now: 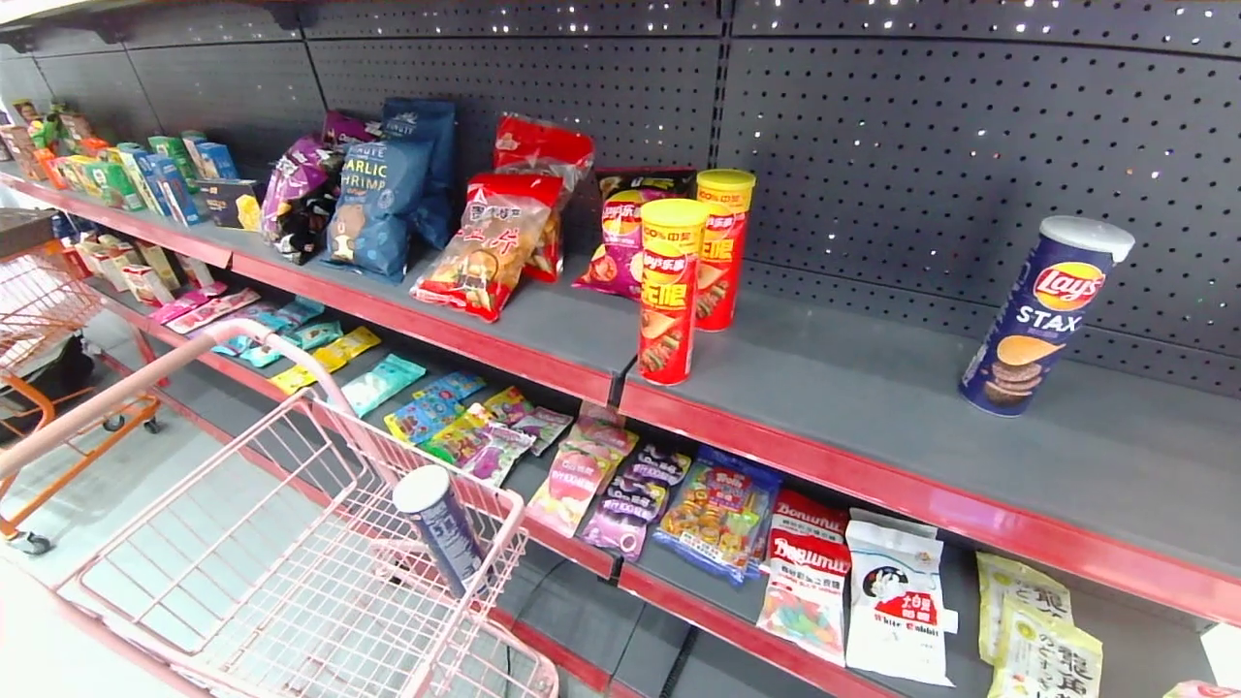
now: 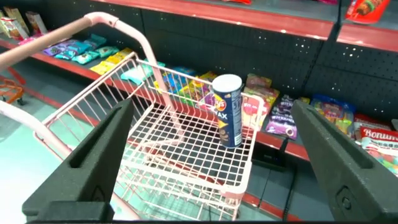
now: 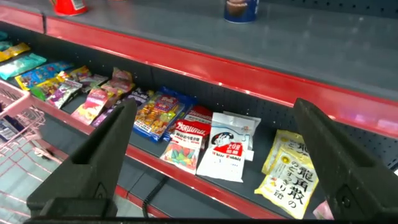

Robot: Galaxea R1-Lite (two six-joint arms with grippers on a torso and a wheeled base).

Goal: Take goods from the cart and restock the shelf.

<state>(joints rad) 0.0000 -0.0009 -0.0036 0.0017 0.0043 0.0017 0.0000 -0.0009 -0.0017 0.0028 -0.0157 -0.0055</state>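
Pink wire cart [image 1: 184,490] is met first, at the lower left of the head view. A single dark blue crisp can [image 1: 446,533] with a pale lid is held in it. The can is upright and appears to stand near the wire wall in the corner nearest the shelf.

From the left wrist view, the left gripper [image 2: 210,109] is seen short of the basket with its jaws spread wide and nothing between them. The same can [image 2: 228,112] is framed between the two fingers, farther off. The right gripper [image 3: 214,106] is likewise held wide apart and unloaded, facing the lower shelf [image 3: 186,163] and its candy packets.

The step in hand is judged to be the pick from the cart, since a matching blue can [image 1: 1047,315] is already stood upright at the right of the upper shelf [image 1: 873,388]. A forward reach of the left gripper is called for next. The jaws should be brought to either side of the can's body below the lid and closed before lifting. Because the can is close to the mesh, a finger could be caught on the wire, so the approach should be made from the open side of the basket.

On the upper shelf, two red-and-yellow tubes [image 1: 669,291] are stood at centre frame, with snack bags [image 1: 490,247] lined up to their left. Bare shelf is left between the tubes and the blue can, which is judged the likely place for the next one. An orange cart [image 1: 39,301] is parked at the far left edge.
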